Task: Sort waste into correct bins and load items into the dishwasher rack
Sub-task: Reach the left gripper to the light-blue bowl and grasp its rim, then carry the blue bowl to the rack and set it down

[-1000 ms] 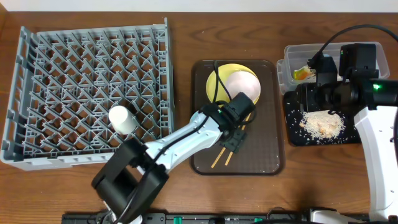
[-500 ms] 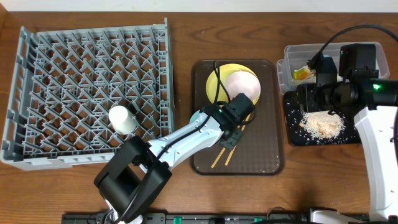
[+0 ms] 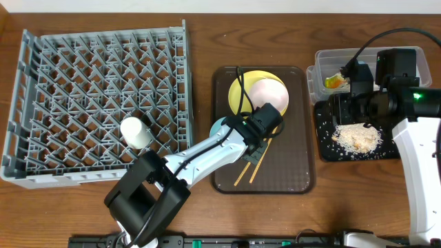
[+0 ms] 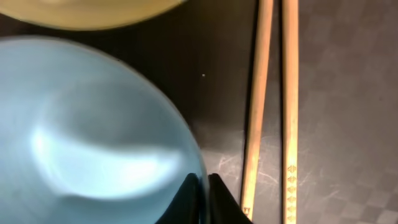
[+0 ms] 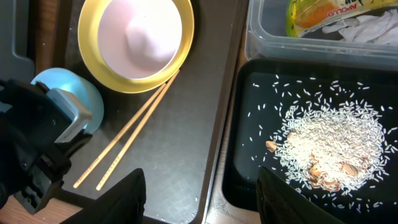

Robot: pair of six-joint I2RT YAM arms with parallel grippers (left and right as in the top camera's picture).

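Observation:
My left gripper (image 4: pixel 200 186) is shut on the rim of the light blue bowl (image 4: pixel 87 130), on the side nearest the chopsticks (image 4: pixel 273 106). From overhead the bowl (image 3: pixel 216 127) peeks out left of the left gripper (image 3: pixel 247 146), on the brown serving tray. An upturned white bowl (image 3: pixel 267 94) sits on the yellow plate (image 3: pixel 238 89). The white cup (image 3: pixel 136 131) lies in the grey dishwasher rack (image 3: pixel 89 83). My right gripper (image 5: pixel 208 199) hangs open and empty above the gap between the serving tray and the black tray (image 5: pixel 249 124), which holds rice scraps (image 5: pixel 329 143).
The clear tub (image 3: pixel 320 58) at the back right holds the green-and-orange wrapper (image 5: pixel 323 12) and the white wrapper (image 5: pixel 373 25). The brown serving tray (image 3: pixel 296 172) lies between the rack and the bins. A black strip with cables runs along the front edge.
The left gripper's jaws have closed onto the blue bowl's rim, and the bowl now shows to the left of the arm. The right arm has stayed still.

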